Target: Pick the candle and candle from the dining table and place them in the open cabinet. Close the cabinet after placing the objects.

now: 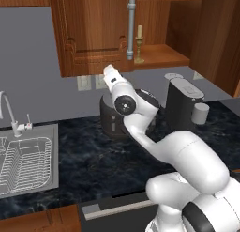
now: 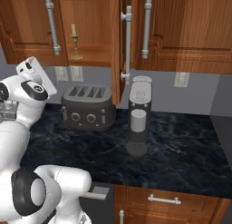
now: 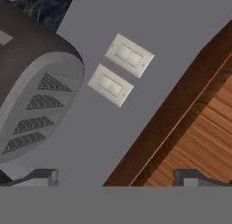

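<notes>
I see grey wall point(image 2: 199, 89) with two pale switch plates point(image 3: 120, 70) | black veined marble counter point(image 2: 181, 155) | steel sink point(image 1: 28, 160) at left | dark toaster point(image 2: 87, 106) beside coffee machine point(image 2: 138, 116)

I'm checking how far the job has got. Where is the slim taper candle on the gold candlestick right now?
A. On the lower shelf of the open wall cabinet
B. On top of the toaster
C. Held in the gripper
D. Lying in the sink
A: the taper candle stands upright on the floor of the open cabinet, above the toaster, with no gripper around it.
</notes>
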Robot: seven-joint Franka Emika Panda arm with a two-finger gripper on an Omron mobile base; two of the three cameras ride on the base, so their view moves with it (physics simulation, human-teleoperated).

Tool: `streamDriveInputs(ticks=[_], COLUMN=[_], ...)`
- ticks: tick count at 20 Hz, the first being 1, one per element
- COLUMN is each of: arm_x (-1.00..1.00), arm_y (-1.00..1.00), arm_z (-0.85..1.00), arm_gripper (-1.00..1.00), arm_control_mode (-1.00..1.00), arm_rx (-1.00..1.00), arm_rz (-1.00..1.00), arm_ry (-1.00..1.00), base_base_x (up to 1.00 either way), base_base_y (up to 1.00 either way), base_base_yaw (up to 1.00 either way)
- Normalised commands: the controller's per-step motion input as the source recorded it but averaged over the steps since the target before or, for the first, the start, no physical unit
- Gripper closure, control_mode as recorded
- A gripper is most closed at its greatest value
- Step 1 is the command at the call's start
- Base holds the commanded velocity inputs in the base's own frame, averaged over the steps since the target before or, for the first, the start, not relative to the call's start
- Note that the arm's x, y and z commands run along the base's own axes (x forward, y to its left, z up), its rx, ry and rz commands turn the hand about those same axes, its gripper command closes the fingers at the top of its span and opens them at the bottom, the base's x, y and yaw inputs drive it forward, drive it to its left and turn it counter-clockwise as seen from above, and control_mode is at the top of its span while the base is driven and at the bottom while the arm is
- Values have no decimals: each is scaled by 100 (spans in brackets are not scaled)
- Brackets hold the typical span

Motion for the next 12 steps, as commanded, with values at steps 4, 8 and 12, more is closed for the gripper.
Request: streamDriveInputs(ticks=[4, 8, 12], arm_x=[-53, -75, -73], arm_y=[-11, -2, 0], arm_z=[-51, -12, 26], arm_gripper=[-100, -100, -100], arm_control_mode=[-100, -100, -100], arm_rx=[0, 0, 0], arm_rz=[0, 0, 0], arm_ry=[6, -1, -8], base_base_x=[0, 0, 0], base_base_y=[0, 0, 0], base_base_yaw=[0, 0, 0])
